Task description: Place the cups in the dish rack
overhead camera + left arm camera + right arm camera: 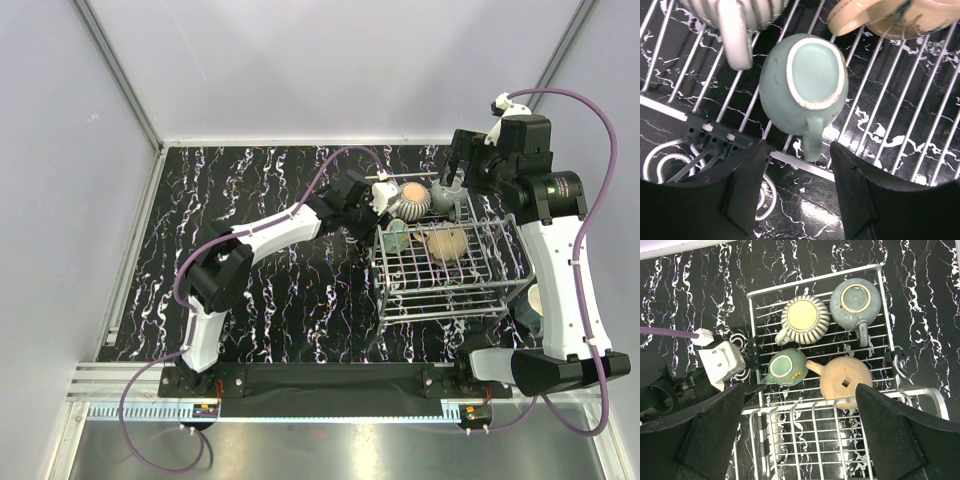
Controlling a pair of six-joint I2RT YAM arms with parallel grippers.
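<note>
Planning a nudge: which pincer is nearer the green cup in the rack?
Left. The left pincer sits right at the green cup, open jaws flanking its handle; the right pincer hangs open well above the rack.

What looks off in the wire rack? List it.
Only one thing: the small teal-green ceramic mug, upside down in the silver wire dish rack, seems to lean sideways, its base ring off-centre, unlike the squarely inverted cream ribbed mug next to it.

On desk [280,300], toward 3 o'clock: dish rack [440,300]. Inside, at its 12 o'clock end: four cups [805,319], bottoms up, two by two, close together.
</note>
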